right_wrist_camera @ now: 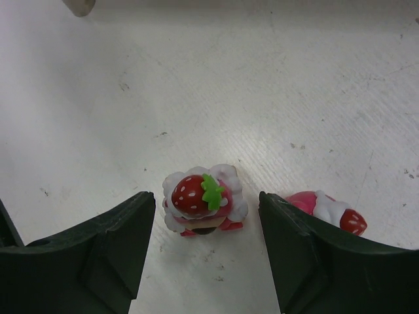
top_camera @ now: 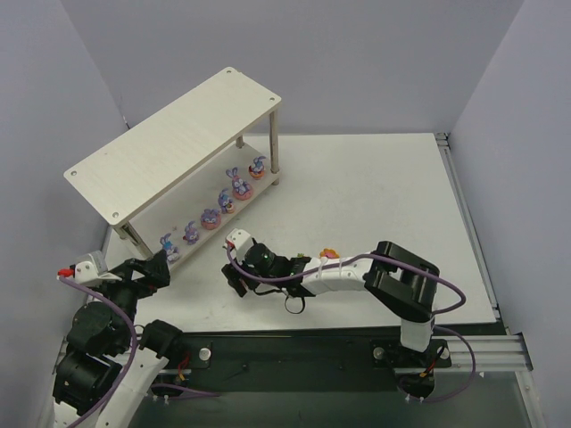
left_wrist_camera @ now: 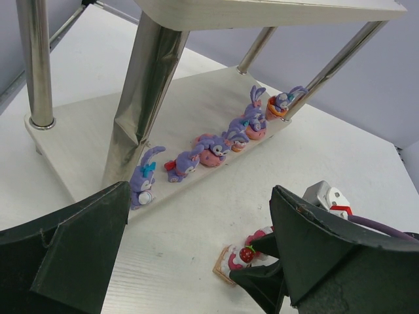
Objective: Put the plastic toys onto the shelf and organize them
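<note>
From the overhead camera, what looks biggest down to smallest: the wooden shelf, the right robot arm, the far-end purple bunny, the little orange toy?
1. shelf
2. right arm
3. purple bunny and orange toy: both are tiny and look about alike in this view, so I can't rank them.

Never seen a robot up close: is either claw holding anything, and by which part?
Nothing is held. The right gripper straddles a glossy red strawberry-topped bear figurine, jaws apart from it; left gripper open, empty.
</note>
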Controlling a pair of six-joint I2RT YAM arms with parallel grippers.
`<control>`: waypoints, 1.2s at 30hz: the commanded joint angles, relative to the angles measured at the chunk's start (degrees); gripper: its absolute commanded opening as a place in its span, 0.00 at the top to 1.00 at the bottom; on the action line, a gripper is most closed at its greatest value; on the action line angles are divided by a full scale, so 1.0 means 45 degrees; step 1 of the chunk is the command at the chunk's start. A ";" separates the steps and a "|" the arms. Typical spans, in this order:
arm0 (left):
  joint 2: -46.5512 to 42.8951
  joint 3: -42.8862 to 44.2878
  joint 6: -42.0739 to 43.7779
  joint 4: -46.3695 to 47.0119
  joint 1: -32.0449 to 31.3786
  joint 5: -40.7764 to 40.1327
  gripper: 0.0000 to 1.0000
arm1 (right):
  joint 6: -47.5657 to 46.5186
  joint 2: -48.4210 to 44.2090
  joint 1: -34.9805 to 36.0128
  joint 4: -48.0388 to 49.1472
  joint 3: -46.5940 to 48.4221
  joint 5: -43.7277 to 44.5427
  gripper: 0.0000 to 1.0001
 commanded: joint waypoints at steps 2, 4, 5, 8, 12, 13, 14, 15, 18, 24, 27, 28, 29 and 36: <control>-0.0025 0.0067 0.0082 0.0370 0.0003 -0.0216 0.03 | -0.0132 0.0327 -0.0133 0.1248 0.0371 -0.0461 0.37; -0.0064 0.0086 0.0082 0.0331 0.0003 -0.0255 0.03 | -0.0151 0.0521 -0.0134 0.1267 0.0469 -0.0539 0.39; -0.0045 0.0106 0.0082 0.0350 0.0003 -0.0255 0.03 | -0.0190 0.0542 -0.0134 0.1267 0.0508 -0.0558 0.40; -0.0103 0.0086 0.0062 0.0331 0.0003 -0.0294 0.03 | -0.0152 0.0659 -0.0133 0.1306 0.0528 -0.0617 0.46; -0.0103 0.0086 0.0062 0.0312 0.0003 -0.0314 0.03 | 0.0005 0.0640 -0.0134 0.1462 0.0411 -0.0462 0.65; -0.0103 0.0106 0.0062 0.0312 0.0003 -0.0314 0.03 | 0.0024 0.0563 -0.0114 0.1501 0.0392 -0.0364 0.74; -0.0103 0.0087 0.0062 0.0292 0.0003 -0.0314 0.03 | 0.0024 0.0523 -0.0095 0.1482 0.0391 -0.0305 0.79; -0.0123 0.0106 0.0043 0.0292 0.0003 -0.0314 0.03 | 0.0024 0.0484 -0.0056 0.1444 0.0430 -0.0189 0.84; -0.0142 0.0087 0.0043 0.0312 0.0003 -0.0334 0.03 | 0.0005 0.0231 0.0061 0.1229 0.0566 0.0258 0.99; -0.0260 0.0222 0.0023 0.0350 -0.0017 -0.0489 0.03 | 0.0297 -0.1134 0.0316 -0.0193 0.1579 0.1257 1.00; -0.0260 0.0417 0.0120 0.0389 -0.0017 -0.0801 0.03 | 0.0473 -0.1740 0.0316 -0.1343 0.2380 0.1492 1.00; -0.0240 0.0496 0.0218 0.0370 -0.0017 -0.0957 0.03 | 0.0512 -0.1840 0.0296 -0.1717 0.3002 0.1570 1.00; -0.0221 0.0612 0.0315 0.0312 -0.0017 -0.1133 0.03 | 0.0551 -0.1918 0.0296 -0.2088 0.3376 0.1667 1.00; 0.0560 0.1668 0.0317 -0.0392 -0.0017 -0.2014 0.03 | 0.0785 -0.2095 -0.0016 -0.4842 0.6579 0.1922 1.00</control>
